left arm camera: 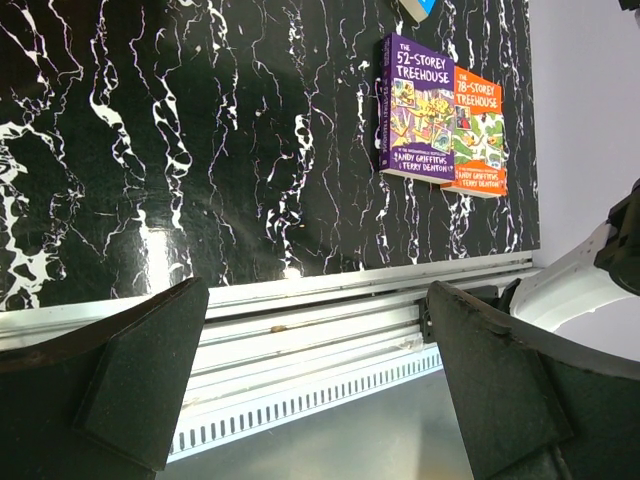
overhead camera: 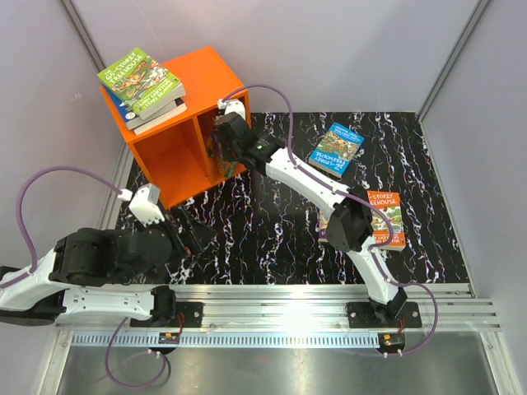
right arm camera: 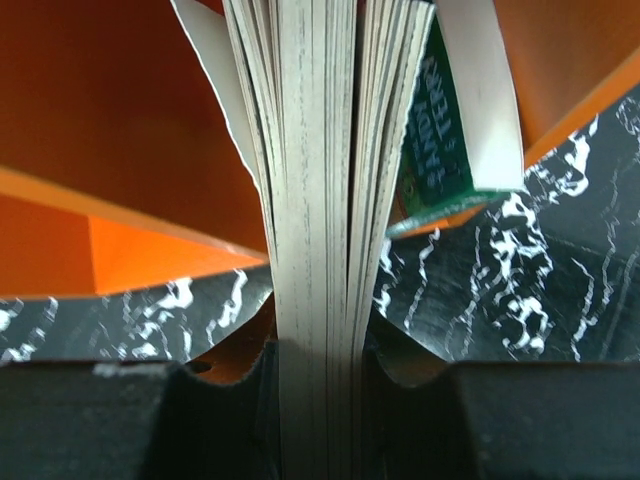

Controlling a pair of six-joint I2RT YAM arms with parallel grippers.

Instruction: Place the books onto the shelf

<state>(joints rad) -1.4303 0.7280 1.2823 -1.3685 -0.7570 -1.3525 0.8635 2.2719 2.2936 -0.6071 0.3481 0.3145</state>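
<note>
The orange shelf (overhead camera: 177, 152) stands at the back left, with a stack of books (overhead camera: 142, 84) lying on its top. My right gripper (overhead camera: 226, 146) is at the mouth of the right compartment, shut on a book (right arm camera: 318, 180) held upright; its page edges face the wrist camera. A green-covered book (right arm camera: 440, 150) leans just to the right of it, inside the shelf (right arm camera: 110, 110). On the table lie a blue book (overhead camera: 336, 150) and an orange book (overhead camera: 385, 218). In the left wrist view the orange book (left arm camera: 478, 130) lies beside a purple book (left arm camera: 417, 105). My left gripper (left arm camera: 320, 390) hangs open and empty over the left part of the table.
An aluminium rail (overhead camera: 272, 296) runs along the table's near edge, with both arm bases on it. Grey walls close in the left, back and right sides. My right arm (overhead camera: 346, 218) stretches diagonally across the black marbled table (overhead camera: 263, 222), covering part of the orange book.
</note>
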